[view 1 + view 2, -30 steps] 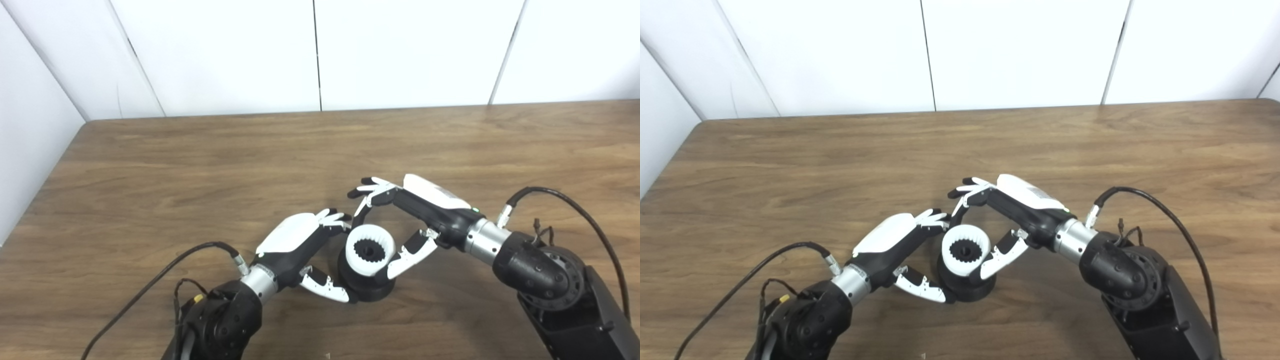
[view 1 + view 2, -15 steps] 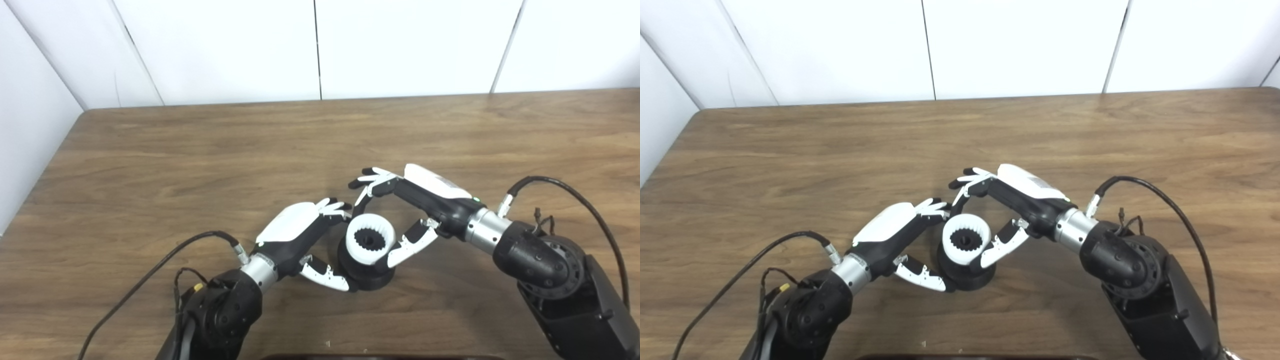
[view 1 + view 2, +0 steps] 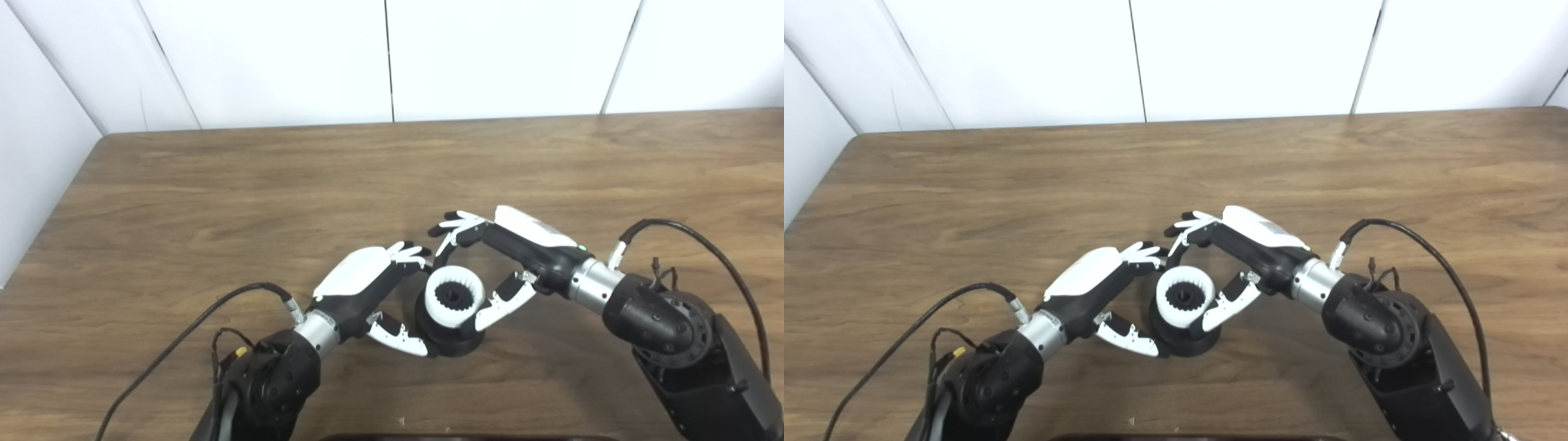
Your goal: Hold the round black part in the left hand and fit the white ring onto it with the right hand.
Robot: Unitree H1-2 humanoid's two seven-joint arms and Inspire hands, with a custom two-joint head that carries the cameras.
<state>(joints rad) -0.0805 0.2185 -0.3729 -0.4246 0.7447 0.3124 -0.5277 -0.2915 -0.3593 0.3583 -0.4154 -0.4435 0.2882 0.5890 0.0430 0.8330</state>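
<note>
A brown wooden table (image 3: 245, 184) carries everything, backed by white wall panels (image 3: 275, 61). The right hand (image 3: 520, 257) arches over the work, fingers spread above and thumb touching the ring's right side. The left hand (image 3: 367, 288) cups the round black part (image 3: 450, 340) from the left, thumb against its base. The white toothed ring (image 3: 454, 297) sits on top of that part, between both hands.

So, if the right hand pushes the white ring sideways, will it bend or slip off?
The white ring looks like stiff moulded plastic with inner teeth, so probably no bending. It sits on the round black part, which the left hand steadies, so slipping off seems unlikely. The right hand brackets it too.
</note>
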